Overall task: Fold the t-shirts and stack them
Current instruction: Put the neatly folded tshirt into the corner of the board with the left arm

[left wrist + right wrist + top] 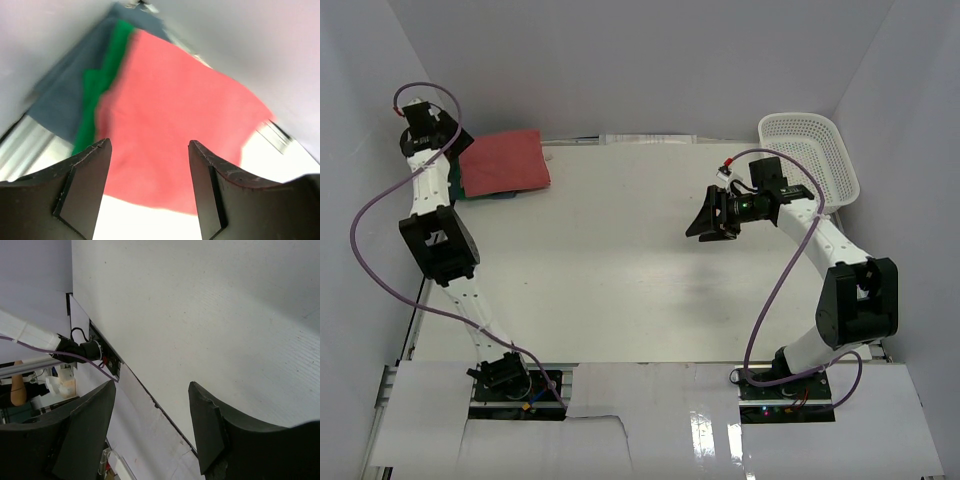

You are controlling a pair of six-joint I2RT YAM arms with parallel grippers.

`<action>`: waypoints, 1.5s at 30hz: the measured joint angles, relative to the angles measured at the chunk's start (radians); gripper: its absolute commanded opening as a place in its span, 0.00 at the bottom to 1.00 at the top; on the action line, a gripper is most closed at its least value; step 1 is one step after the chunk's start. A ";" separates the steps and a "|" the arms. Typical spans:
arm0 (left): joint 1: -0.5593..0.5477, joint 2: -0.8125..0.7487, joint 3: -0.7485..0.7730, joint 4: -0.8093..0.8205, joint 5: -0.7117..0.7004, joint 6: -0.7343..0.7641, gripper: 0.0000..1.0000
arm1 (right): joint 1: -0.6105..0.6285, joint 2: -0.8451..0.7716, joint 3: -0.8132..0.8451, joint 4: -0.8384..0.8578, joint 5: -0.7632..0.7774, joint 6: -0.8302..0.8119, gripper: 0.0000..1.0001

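The t-shirts lie folded in one stack at the table's far left corner. The brick-red shirt (503,163) (175,125) is on top, a green one (102,80) shows under its left edge, and a blue-grey one (65,100) lies lowest. My left gripper (457,142) (150,142) hangs just off the stack's left side, open, with nothing between its fingers; the red cloth lies beyond them. My right gripper (700,215) (150,385) hovers over the bare middle-right of the table, open and empty.
A white lattice basket (810,150) stands at the far right against the wall. White walls close in the table at the back and both sides. The left arm's base and purple cable (75,356) appear at the near edge.
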 measured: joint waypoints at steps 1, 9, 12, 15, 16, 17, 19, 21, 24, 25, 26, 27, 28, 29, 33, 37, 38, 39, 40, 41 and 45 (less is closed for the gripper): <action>-0.012 -0.031 -0.029 0.012 0.004 0.002 0.73 | 0.000 -0.002 0.000 0.000 -0.002 0.000 0.66; -0.059 -0.147 -0.206 0.056 0.082 0.001 0.35 | 0.000 -0.036 -0.002 0.001 -0.017 0.000 0.66; -0.052 -0.118 -0.208 0.052 0.094 -0.008 0.21 | 0.000 -0.050 -0.004 0.004 -0.027 0.000 0.66; -0.047 -0.087 -0.198 0.048 0.099 -0.016 0.20 | 0.000 -0.067 -0.019 0.017 -0.040 0.000 0.66; -0.047 -0.075 -0.192 0.047 0.100 -0.020 0.20 | 0.000 -0.073 -0.026 0.017 -0.042 0.000 0.66; -0.045 -0.066 -0.188 0.046 0.100 -0.023 0.20 | 0.000 -0.078 -0.033 0.021 -0.045 0.000 0.66; -0.044 -0.050 -0.181 0.043 0.098 -0.023 0.20 | 0.000 -0.084 -0.046 0.025 -0.049 -0.002 0.66; -0.044 -0.035 -0.169 0.040 0.092 -0.023 0.20 | 0.000 -0.090 -0.064 0.031 -0.057 -0.005 0.66; -0.044 -0.007 -0.154 0.047 0.066 -0.019 0.20 | 0.000 -0.097 -0.095 0.038 -0.073 -0.008 0.66; -0.044 0.003 -0.150 0.047 0.051 -0.017 0.20 | 0.000 -0.098 -0.104 0.040 -0.079 -0.010 0.66; -0.045 0.014 -0.147 0.048 0.036 -0.014 0.20 | 0.000 -0.099 -0.112 0.043 -0.083 -0.011 0.66; -0.045 0.026 -0.145 0.048 0.016 -0.010 0.20 | 0.000 -0.099 -0.118 0.046 -0.087 -0.011 0.66; -0.046 0.036 -0.144 0.047 -0.009 -0.006 0.20 | 0.000 -0.100 -0.124 0.050 -0.091 -0.012 0.66; -0.046 0.045 -0.143 0.047 -0.031 -0.003 0.20 | 0.000 -0.101 -0.129 0.053 -0.093 -0.012 0.66; -0.046 0.072 -0.138 0.045 -0.101 0.005 0.20 | 0.000 -0.105 -0.135 0.058 -0.100 -0.011 0.66; -0.048 0.074 -0.122 0.037 -0.156 0.006 0.18 | 0.000 -0.116 -0.135 0.072 -0.100 -0.002 0.66; -0.048 0.071 -0.122 0.037 -0.174 0.010 0.18 | 0.000 -0.120 -0.135 0.076 -0.100 0.002 0.66; -0.050 0.064 -0.127 0.038 -0.200 0.015 0.17 | 0.000 -0.125 -0.135 0.078 -0.100 0.003 0.66; -0.056 0.050 -0.139 0.040 -0.231 0.024 0.17 | 0.000 -0.130 -0.135 0.080 -0.100 0.005 0.66; -0.059 0.029 -0.160 0.045 -0.263 0.032 0.17 | 0.000 -0.134 -0.135 0.080 -0.100 0.006 0.66; -0.076 -0.108 -0.251 0.059 -0.341 0.060 0.32 | 0.000 -0.143 -0.135 0.084 -0.100 0.012 0.66</action>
